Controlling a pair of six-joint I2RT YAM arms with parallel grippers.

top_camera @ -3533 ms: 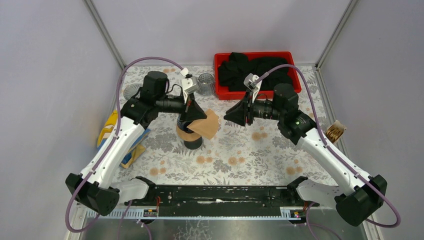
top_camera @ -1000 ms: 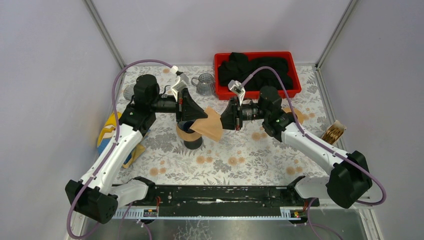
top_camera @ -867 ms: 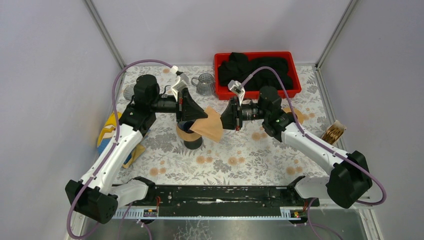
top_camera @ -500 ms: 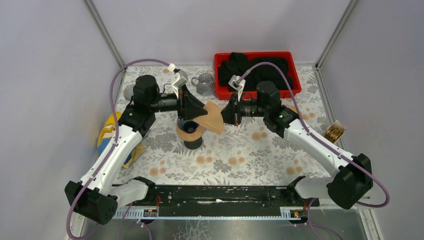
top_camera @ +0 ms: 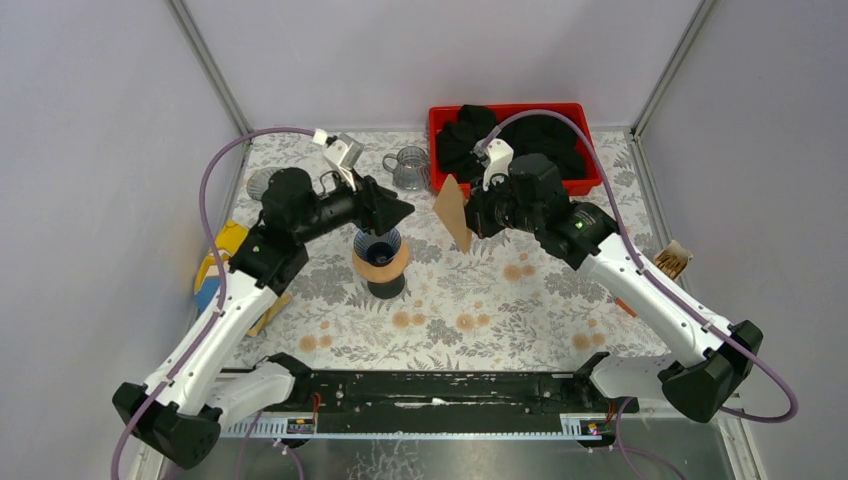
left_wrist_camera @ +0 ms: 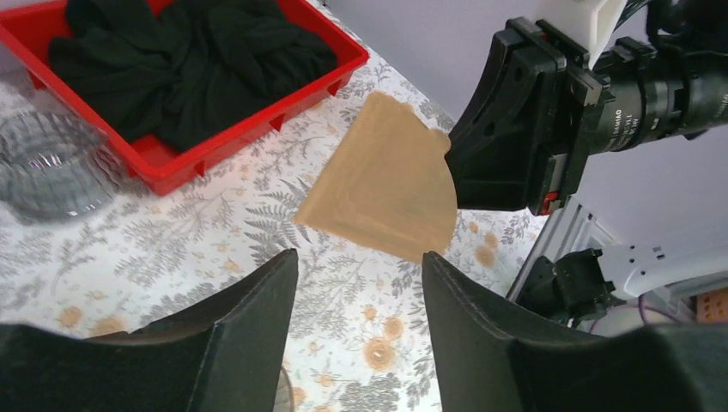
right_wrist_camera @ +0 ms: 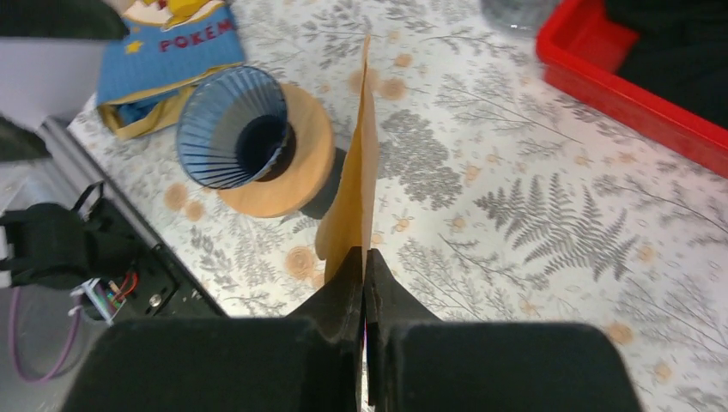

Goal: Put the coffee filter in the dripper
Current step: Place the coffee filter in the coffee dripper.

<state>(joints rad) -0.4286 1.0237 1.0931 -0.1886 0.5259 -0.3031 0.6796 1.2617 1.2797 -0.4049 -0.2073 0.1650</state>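
Note:
The brown paper coffee filter [top_camera: 452, 212] hangs in the air, folded flat and held by one edge in my right gripper [top_camera: 472, 218], which is shut on it. The right wrist view shows it edge-on as a thin filter [right_wrist_camera: 361, 163] rising from the gripper [right_wrist_camera: 364, 257]. The dripper [top_camera: 378, 246], a blue ribbed cone in a wooden ring on a black stand, stands left of and below the filter; the dripper [right_wrist_camera: 233, 129] holds nothing. My left gripper [top_camera: 400, 211] hovers high above the dripper, open, apart from the filter [left_wrist_camera: 386, 184]. Its fingers [left_wrist_camera: 245, 330] hold nothing.
A red bin [top_camera: 590, 150] of black cloth sits at the back right, a clear glass cup [top_camera: 408, 167] beside it. A yellow and blue Pokémon packet [top_camera: 215, 265] lies at the left edge. A stack of brown filters [top_camera: 672, 262] rests at the right edge.
My left gripper has let go of the filter, opened and moved a little up and back. My right gripper, shut on the filter, now holds it to the right of the dripper.

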